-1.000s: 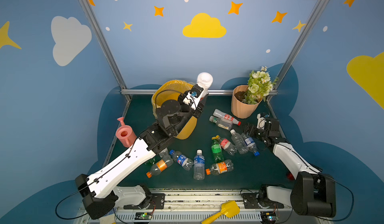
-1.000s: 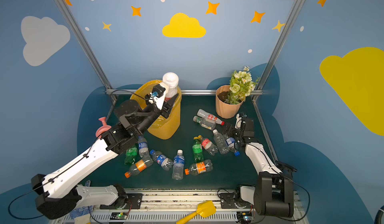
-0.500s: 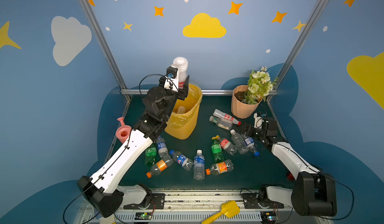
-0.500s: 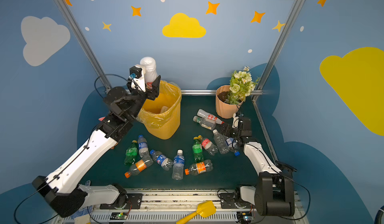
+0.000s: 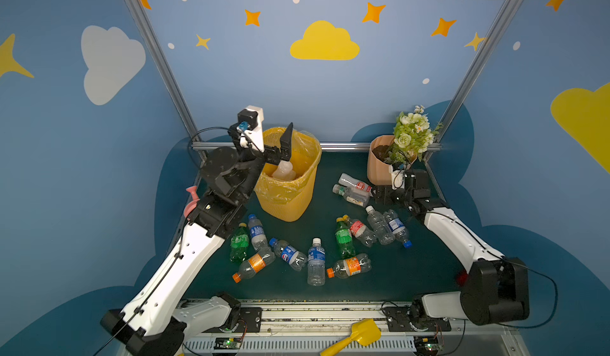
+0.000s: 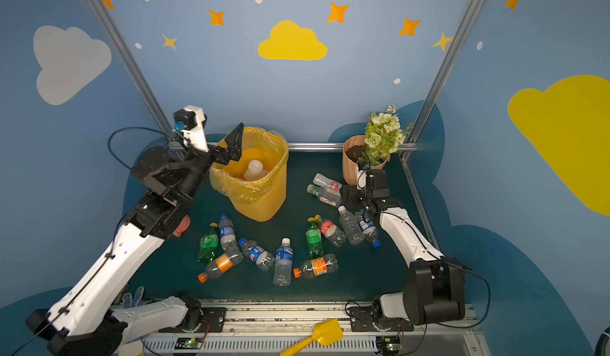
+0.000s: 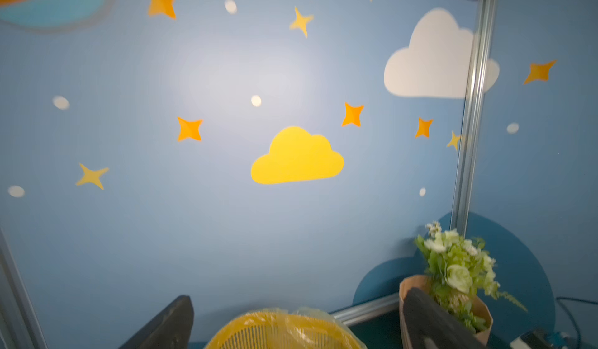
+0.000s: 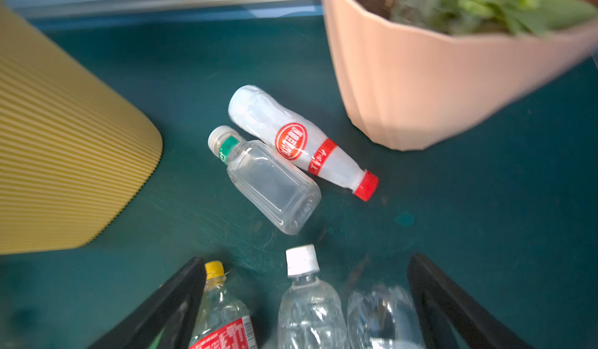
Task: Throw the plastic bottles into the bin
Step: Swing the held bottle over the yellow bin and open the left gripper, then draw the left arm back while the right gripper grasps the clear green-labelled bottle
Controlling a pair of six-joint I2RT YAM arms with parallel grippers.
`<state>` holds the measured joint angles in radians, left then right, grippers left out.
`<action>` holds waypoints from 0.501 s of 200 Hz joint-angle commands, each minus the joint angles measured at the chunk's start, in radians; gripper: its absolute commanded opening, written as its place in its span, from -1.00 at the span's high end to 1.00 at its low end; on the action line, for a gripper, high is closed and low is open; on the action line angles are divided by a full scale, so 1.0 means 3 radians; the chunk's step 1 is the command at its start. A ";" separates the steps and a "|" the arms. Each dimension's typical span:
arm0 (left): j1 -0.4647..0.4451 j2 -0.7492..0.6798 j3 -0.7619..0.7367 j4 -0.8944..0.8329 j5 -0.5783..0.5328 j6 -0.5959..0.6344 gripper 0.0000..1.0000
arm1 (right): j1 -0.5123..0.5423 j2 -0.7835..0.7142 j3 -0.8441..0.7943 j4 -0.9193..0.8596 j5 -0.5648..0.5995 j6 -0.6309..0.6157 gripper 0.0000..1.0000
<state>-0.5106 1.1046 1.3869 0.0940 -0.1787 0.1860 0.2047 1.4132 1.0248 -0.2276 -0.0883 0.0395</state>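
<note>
The yellow mesh bin (image 5: pixel 287 202) (image 6: pixel 260 202) stands at the back, lined with a bag. A white plastic bottle (image 5: pixel 284 171) (image 6: pixel 254 170) lies inside it. My left gripper (image 5: pixel 274 143) (image 7: pixel 296 323) hangs open over the bin's rim, holding nothing. Several plastic bottles lie on the green floor, among them a green one (image 5: pixel 343 237) and an orange-labelled one (image 5: pixel 350 267). My right gripper (image 5: pixel 379 194) (image 8: pixel 307 299) is open low over a white-capped clear bottle (image 8: pixel 307 302). A red-labelled white bottle (image 8: pixel 301 143) and a square clear bottle (image 8: pixel 271 182) lie just ahead of it.
A peach flower pot (image 5: pixel 379 166) (image 8: pixel 420 82) with flowers stands right behind the right gripper. A pink watering can (image 5: pixel 191 202) sits behind the left arm. A yellow scoop (image 5: pixel 359 334) lies on the front rail. Metal frame posts line the back corners.
The left arm swung the white bottle up over the bin, the gripper opened, and the bottle dropped inside. The right gripper edged slightly toward the bottles by the pot.
</note>
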 commanded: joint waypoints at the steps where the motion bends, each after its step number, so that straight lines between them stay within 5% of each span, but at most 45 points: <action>1: -0.0001 -0.0179 -0.0325 0.0049 -0.0211 -0.0022 -1.00 | 0.0174 0.0292 0.0308 -0.0398 0.0209 -0.0572 -0.91; 45: 0.0174 -0.0766 -0.0983 -0.0164 -0.0908 -0.0491 -1.00 | 0.0461 0.1226 0.1203 -0.1265 0.0460 -0.1238 -0.88; 100: 0.0491 -0.1417 -0.1637 -0.0565 -0.1199 -0.0986 -1.00 | 0.0524 0.1729 0.1719 -0.1479 0.0451 -0.1373 -0.85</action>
<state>-0.3962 0.7525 0.9321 -0.0254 -0.4641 -0.0120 0.3546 1.9270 1.4918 -0.6048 0.0360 -0.3298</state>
